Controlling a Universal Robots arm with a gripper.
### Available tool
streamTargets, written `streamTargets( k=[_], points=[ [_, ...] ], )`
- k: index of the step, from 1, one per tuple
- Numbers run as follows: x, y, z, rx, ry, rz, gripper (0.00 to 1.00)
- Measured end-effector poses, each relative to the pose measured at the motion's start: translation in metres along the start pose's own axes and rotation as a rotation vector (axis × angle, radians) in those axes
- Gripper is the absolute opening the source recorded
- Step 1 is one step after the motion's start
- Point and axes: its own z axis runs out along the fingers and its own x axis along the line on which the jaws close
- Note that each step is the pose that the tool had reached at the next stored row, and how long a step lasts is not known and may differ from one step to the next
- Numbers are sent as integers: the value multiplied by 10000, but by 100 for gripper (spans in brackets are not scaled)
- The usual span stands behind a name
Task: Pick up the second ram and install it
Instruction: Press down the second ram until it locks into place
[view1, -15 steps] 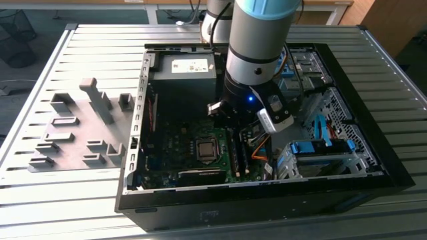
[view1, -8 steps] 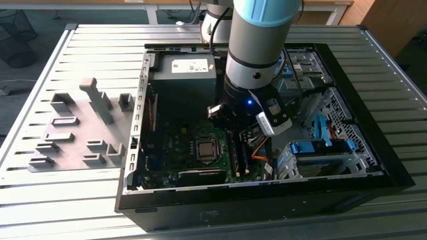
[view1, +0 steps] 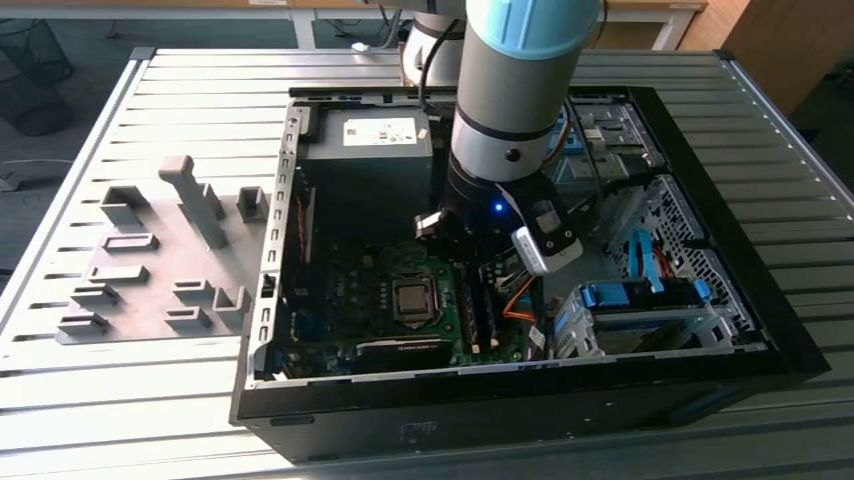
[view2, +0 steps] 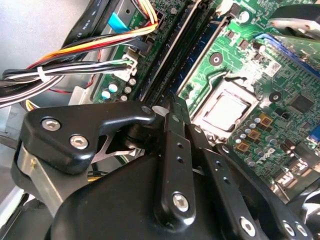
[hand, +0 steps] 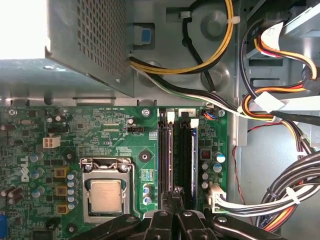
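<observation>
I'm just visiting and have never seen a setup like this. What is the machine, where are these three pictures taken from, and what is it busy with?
The big grey and blue tube is a robot arm. It reaches down into an open computer case lying on a slatted metal table.

One picture comes from a camera standing off to the side. The other two come from cameras riding near the arm's wrist, looking down into the case.

Those close views show the green main board with its silver processor, bundles of coloured cables, and long black memory slots. The black gripper sits just over those slots.

On the table, at the exterior view's left, lie grey plastic holder blocks.
</observation>
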Motion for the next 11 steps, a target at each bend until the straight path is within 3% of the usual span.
streamTargets(
  k=[11],
  points=[
    [-2, 4, 101, 24, 9, 1, 11]
  ],
)
